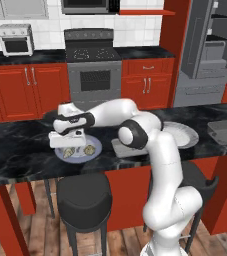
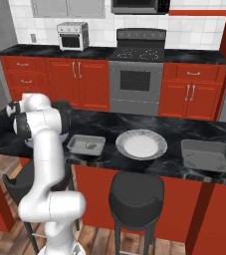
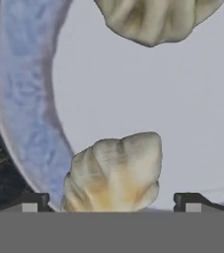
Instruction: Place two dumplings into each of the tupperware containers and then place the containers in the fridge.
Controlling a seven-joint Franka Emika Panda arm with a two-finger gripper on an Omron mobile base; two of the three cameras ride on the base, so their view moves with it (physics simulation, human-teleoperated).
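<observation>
We have the end effector (image 3: 111,200) open, jaws straddling the pale beige crimped dumpling (image 3: 114,173) at bottom centre of the hand view on the round grey-blue plate (image 3: 24,99), ridges running bottom-to-top between the tips.

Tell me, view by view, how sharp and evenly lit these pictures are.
Hand view: close and soft, the crimped beige dumpling between the open gripper blurs at its edges, and the pale grey-blue plate shows mottled shading. Left base view: flat even light, with a faint sheen on the black marble counter. Right base view: even light too, with the shallow grey tray grainy.
</observation>
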